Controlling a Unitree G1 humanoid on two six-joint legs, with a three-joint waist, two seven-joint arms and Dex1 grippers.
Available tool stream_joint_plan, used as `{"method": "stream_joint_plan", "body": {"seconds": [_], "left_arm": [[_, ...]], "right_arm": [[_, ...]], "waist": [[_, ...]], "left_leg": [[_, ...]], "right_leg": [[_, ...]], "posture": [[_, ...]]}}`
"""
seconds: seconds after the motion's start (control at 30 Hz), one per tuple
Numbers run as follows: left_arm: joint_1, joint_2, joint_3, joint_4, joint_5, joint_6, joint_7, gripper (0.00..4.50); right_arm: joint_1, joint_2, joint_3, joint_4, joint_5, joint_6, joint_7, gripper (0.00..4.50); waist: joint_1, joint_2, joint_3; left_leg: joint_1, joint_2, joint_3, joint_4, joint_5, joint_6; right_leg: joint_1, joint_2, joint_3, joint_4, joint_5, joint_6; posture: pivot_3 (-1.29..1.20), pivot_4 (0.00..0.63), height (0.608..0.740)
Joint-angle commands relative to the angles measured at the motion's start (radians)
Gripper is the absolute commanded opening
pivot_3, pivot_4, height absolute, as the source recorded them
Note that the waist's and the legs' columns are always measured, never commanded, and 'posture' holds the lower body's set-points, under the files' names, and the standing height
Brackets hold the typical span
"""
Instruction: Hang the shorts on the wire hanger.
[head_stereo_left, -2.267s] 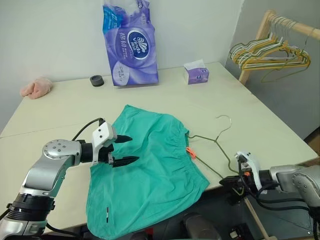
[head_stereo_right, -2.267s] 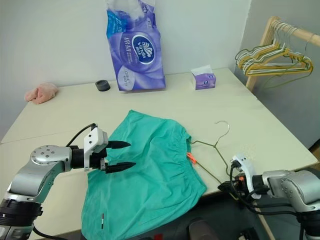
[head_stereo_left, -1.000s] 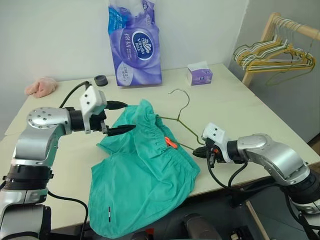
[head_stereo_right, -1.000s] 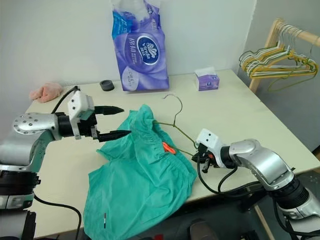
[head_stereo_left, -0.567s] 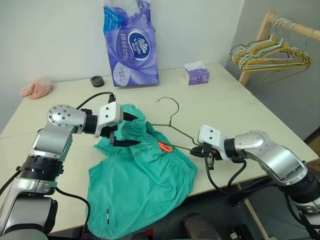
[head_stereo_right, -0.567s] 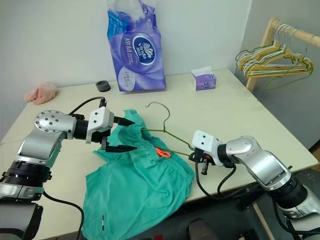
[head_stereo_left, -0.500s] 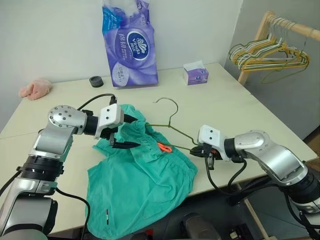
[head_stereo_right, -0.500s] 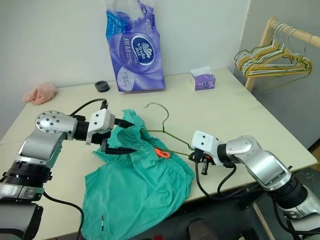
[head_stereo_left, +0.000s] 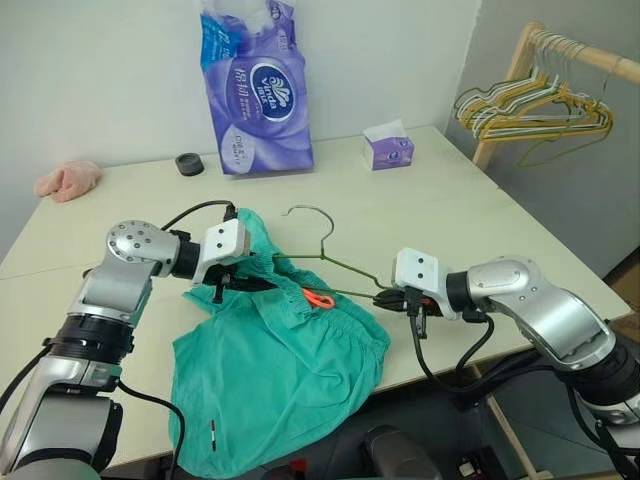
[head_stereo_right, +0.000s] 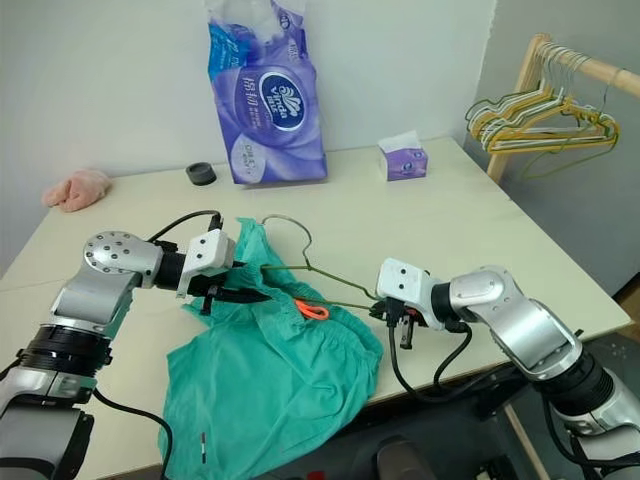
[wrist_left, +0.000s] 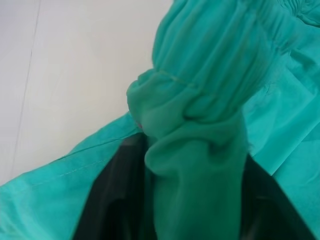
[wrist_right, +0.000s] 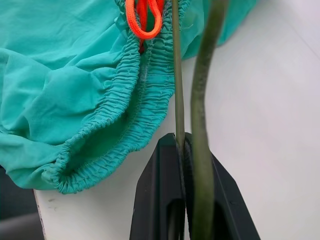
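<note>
Head views: one table, cream top. One pair of teal shorts lies near the front edge, lower part hanging over it, waistband bunched and lifted at the left claw; one orange tag shows on the waistband. Left claw fingers closed on the gathered waistband. One dark olive wire hanger is tilted up off the table, hook end over the shorts' waistband, one arm of it running into the cloth, the other end pinched in the right claw, which is closed tight on the wire just beside the shorts' right edge. At the back of the table: one purple tissue-roll pack standing upright, one small dark round object beside it, one small purple tissue box, one pink cloth lump at the far left. Beside the table, one wooden rack with a bunch of yellow, white and green hangers; count unclear. Left wrist view: two black fingers, a thick fold of teal waistband clamped between them, table behind. Right wrist view: two black fingers shut together on the thin wire, a second wire strand crossing in front; the shorts' elastic edge and orange loop lie close by on the table.
</note>
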Motion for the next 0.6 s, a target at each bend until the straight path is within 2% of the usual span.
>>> {"method": "stream_joint_plan", "body": {"seconds": [0.03,0.1,0.27,0.4,0.6], "left_arm": [[-0.002,-0.015,0.006,-0.036,-0.008,0.005,0.009,0.49],[0.005,-0.019,0.008,-0.042,-0.005,0.006,0.008,0.13],[0.015,-0.016,0.011,-0.053,-0.003,0.009,0.004,0.08],[0.019,-0.006,0.016,-0.046,0.004,0.004,0.003,0.08],[0.031,0.004,0.012,-0.049,0.015,-0.002,0.002,0.02]], "right_arm": [[-0.036,0.025,-0.034,-0.051,0.012,-0.046,0.017,0.0],[-0.034,0.029,-0.035,-0.052,0.008,-0.065,0.027,0.0],[-0.014,-0.012,-0.012,-0.041,-0.043,-0.162,0.093,0.0],[0.03,-0.077,-0.017,0.004,-0.104,-0.286,0.141,1.05],[0.062,-0.181,-0.094,0.135,-0.151,-0.429,0.193,3.18]], "waist": [[-0.002,0.0,0.0],[-0.002,0.0,0.0],[-0.003,0.0,0.0],[-0.003,0.0,0.0],[-0.003,0.0,0.0]], "left_leg": [[0.0,0.0,0.0,0.0,0.0,0.0],[0.0,0.0,0.0,0.0,0.0,0.0],[0.0,0.0,0.0,0.0,0.0,0.0],[0.0,0.0,0.0,0.0,0.0,0.0],[0.0,0.0,0.0,0.001,0.0,0.0]], "right_leg": [[0.0,0.0,0.0,0.0,0.0,0.0],[0.0,0.0,0.0,0.0,0.0,0.0],[0.0,0.0,0.0,0.0,0.0,0.0],[0.0,0.0,0.0,0.0,0.0,0.0],[0.001,0.0,0.0,0.0,0.0,0.0]], "posture": [[-0.34,0.018,0.74],[-0.34,0.02,0.74],[-0.34,0.022,0.74],[-0.34,0.022,0.74],[-0.34,0.024,0.74]]}}
